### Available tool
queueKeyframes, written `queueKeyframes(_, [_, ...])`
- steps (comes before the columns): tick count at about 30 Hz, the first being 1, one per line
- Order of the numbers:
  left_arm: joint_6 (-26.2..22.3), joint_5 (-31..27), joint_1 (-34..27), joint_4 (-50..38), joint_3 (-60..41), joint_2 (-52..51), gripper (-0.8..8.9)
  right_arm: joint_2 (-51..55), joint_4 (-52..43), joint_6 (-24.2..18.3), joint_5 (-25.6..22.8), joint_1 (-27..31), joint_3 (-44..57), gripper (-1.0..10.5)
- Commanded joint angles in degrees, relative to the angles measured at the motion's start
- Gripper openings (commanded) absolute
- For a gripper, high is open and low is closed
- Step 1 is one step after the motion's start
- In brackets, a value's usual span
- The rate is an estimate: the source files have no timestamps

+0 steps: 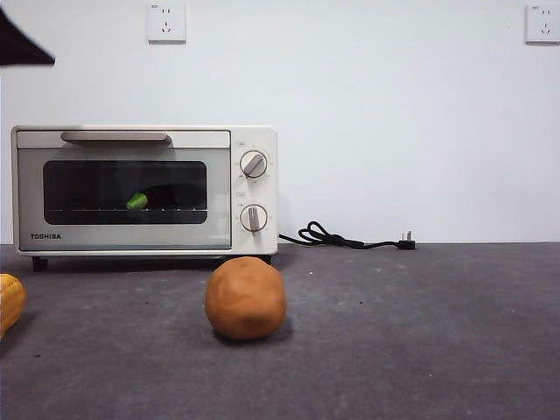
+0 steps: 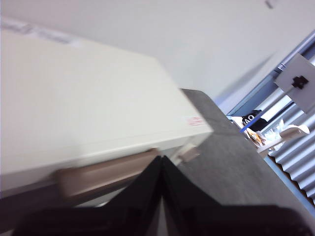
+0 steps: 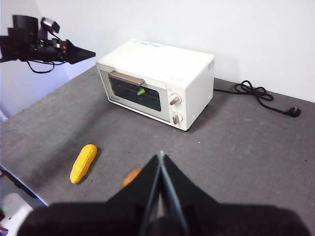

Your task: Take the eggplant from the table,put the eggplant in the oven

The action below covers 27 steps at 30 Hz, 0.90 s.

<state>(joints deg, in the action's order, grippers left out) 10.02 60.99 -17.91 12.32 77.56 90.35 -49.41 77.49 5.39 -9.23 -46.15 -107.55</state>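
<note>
The eggplant lies inside the oven, on the wire rack behind the closed glass door; only its green stem cap shows clearly, left of centre in the front view, the dark body being lost against the dark interior. It is well apart from both grippers. The left gripper hangs above the oven's handle side, its black tip at the upper left of the front view and at the upper left of the right wrist view; in its own blurred view the two jaws are pressed together, holding nothing. The right gripper hovers high over the table, far from the oven, jaws likewise closed to a point and empty.

Counted: one oven with two round knobs, one eggplant, one round orange-brown ball at the lower centre of the front view, one yellow ribbed vegetable at the lower left, one black power cord lying on the table right of the oven, and two wall sockets along the top.
</note>
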Motion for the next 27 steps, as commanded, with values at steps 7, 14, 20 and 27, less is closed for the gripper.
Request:
queueKeyframes(7, [-5.3,-11.5,3.7,13.3,-0.2,-13.2,-0.08,0.1,1.3,0.4,-0.3,-0.1,0.4,-0.1])
queueKeyframes(14, [-12.3,-26.9,7.9,32.2,-0.2,-24.7,-0.08,0.1,1.3,0.4,-0.3,-0.1,0.4,-0.1])
queueKeyframes(20, [-13.5,-31.1,10.2,40.2,-0.2,-34.2,-0.08,0.1,1.3,0.5,-0.2,-0.1,0.4,-0.1])
queueKeyframes(27, [-13.4,-36.3,10.2,47.6,-0.2,-44.1,-0.08,0.1,1.3,0.5,-0.2,-0.1,0.4,-0.1])
